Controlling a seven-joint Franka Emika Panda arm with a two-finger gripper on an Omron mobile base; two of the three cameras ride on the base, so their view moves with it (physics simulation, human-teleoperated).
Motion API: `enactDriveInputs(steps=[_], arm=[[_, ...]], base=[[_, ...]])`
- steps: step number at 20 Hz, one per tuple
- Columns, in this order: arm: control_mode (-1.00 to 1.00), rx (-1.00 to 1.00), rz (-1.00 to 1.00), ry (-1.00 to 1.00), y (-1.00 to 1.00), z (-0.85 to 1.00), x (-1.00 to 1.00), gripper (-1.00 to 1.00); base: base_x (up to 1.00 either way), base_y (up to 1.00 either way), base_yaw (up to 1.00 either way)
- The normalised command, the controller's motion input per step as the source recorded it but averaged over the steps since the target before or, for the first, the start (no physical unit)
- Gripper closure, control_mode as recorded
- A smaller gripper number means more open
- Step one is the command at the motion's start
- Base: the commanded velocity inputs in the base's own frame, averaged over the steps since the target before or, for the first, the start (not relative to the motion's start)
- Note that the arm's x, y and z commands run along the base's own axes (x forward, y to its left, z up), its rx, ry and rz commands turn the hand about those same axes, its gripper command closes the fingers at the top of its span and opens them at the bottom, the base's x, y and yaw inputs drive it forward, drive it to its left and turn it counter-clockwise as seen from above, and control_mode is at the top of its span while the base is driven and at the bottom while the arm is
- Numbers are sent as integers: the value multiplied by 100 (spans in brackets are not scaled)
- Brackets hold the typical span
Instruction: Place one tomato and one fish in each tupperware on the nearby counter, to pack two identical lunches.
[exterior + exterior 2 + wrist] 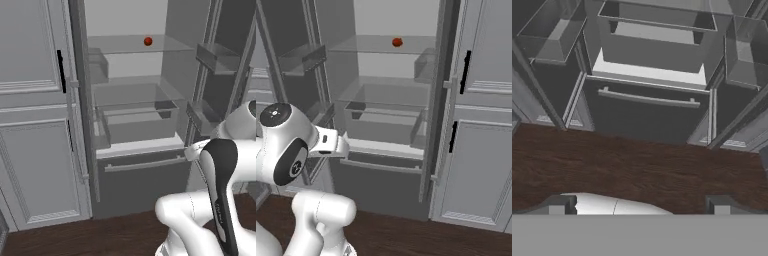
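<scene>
A small red tomato rests on the upper glass shelf of the open fridge, far above my hand. My gripper is open with nothing between its fingertips. It hangs low in front of the fridge, over the wooden floor and facing the bottom drawer. The fish, the tupperware and the counter are out of view.
Inside the fridge, a clear crisper drawer sits above a bottom drawer with a bar handle. Door bins line the open door. Tall grey cabinets stand beside it. The floor is dark wood.
</scene>
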Motion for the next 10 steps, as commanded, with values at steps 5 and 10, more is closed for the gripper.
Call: enactDriveInputs(steps=[5,10], arm=[[100,0,0,0,0,0,0,-100],[100,0,0,0,0,0,0,-100]], base=[[90,-2,-5],[56,9,-14]])
